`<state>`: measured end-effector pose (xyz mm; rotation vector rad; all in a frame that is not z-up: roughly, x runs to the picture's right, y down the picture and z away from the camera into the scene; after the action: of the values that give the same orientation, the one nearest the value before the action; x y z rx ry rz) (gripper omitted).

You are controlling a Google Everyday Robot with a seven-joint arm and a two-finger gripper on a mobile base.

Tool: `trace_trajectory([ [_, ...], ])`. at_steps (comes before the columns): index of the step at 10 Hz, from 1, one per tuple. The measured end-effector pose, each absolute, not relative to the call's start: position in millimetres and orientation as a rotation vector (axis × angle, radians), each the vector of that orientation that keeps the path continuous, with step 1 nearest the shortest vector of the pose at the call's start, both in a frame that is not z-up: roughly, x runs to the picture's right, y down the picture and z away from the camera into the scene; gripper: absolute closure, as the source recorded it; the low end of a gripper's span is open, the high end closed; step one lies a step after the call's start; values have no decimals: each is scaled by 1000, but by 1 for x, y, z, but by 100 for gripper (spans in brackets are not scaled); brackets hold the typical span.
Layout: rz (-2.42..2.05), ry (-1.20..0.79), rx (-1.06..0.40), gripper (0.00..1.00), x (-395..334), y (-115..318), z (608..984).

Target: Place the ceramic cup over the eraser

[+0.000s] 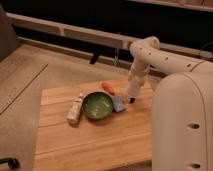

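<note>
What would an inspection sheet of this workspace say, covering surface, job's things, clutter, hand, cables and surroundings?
Surface: wooden table, slatted top, level.
Job's things: ceramic cup cannot be told apart from the pale hand; a small dark shape at the hand's tip, possibly the eraser, right of the blue pad.
Clutter: white bottle lying left of the green bowl; blue pad at the bowl's right side; orange piece behind the bowl.
Hand: hand shut, pointing down, low over the table's right part.
Cables: nothing seen.
Surroundings: pale rail along a dark wall behind; robot's white body in the right foreground.
</note>
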<state>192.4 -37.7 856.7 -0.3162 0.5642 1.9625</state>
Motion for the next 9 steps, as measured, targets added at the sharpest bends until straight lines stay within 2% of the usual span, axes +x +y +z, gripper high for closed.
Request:
trace_trajectory([
  [4,1961,567,-401,100,184,-22,888],
  [8,1951,587,-420,100,186,-14,896],
  [9,1951,587,-420,94,186,-14,896],
])
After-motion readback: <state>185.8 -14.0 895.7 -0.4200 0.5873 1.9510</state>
